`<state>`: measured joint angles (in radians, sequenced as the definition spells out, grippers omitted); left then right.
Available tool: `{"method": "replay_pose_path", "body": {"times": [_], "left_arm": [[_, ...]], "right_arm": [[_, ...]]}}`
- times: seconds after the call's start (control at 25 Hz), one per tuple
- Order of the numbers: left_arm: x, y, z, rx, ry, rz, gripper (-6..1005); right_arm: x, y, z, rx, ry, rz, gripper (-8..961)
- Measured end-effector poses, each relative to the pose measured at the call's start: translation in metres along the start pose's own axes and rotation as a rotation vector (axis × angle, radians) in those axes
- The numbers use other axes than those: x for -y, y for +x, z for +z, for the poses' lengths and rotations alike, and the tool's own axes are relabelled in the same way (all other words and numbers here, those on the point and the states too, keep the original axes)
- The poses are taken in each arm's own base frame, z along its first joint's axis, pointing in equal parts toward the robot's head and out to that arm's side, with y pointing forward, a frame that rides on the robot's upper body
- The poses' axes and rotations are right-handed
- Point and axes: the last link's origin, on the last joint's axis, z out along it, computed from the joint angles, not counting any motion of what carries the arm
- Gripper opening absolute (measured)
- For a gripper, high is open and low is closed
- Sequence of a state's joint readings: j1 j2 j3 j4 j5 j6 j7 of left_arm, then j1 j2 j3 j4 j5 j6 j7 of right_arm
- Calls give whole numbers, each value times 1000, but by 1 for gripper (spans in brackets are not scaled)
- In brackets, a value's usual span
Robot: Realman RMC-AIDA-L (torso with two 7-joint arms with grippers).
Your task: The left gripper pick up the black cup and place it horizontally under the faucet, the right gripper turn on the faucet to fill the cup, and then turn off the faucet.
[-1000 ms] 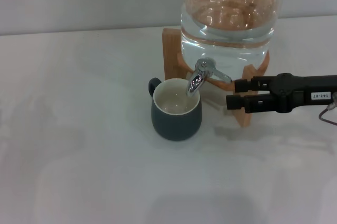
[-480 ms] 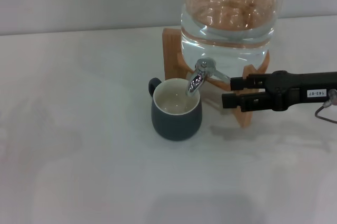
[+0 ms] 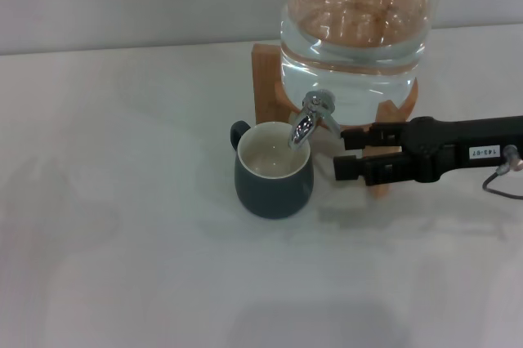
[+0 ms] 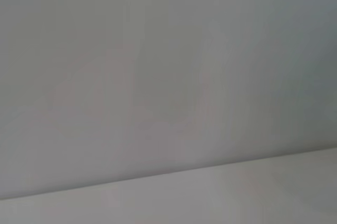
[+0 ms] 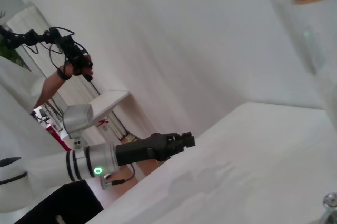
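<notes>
Now the right hand [image 3: 339, 154], black bar fingers spread, sits beside the small chrome faucet [image 3: 309, 118] above the squat dark-grey cup [image 3: 273, 171]; the left hand [image 5: 181, 141], off the white worktop's [image 3: 122, 225] edge, cannot be judged.

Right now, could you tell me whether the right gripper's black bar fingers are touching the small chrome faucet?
Cannot tell. In the head view the right gripper has its upper fingertip at the chrome faucet lever, with no gap or contact plainly shown.

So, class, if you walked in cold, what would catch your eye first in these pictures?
The big glass water jar on its wooden stand at the back of the white table dominates. Below it, the black cup sits upright under the chrome faucet. The right claw reaches in from the right, open, beside the faucet; the left claw hangs off to the side.
</notes>
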<state>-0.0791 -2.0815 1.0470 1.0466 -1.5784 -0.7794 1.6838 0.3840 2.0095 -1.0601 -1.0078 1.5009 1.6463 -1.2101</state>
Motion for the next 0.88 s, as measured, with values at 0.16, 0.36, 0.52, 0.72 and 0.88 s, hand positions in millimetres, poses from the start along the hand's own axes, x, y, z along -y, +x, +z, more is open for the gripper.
{"method": "replay_pose_path", "body": {"times": [0.16,0.36,0.52,0.72,0.88], "left_arm": [[0,-2,-1,3,-1,-4,255],[0,-4,-3,8,-4,-9,255],[0,-5,-4,8,-4,-10,254],[0,-5,-4,9,-4,-10,254],[0,-5,-4,8,-4,-11,254]], "right_arm": [[-4,2,6,-16,-28,-1,843],[-4,2,5,-17,-25,-3,844],[1,3,-7,2,14,9,844],[-4,7,-15,2,-5,12,843],[-5,6,-20,-12,-12,8,843]]}}
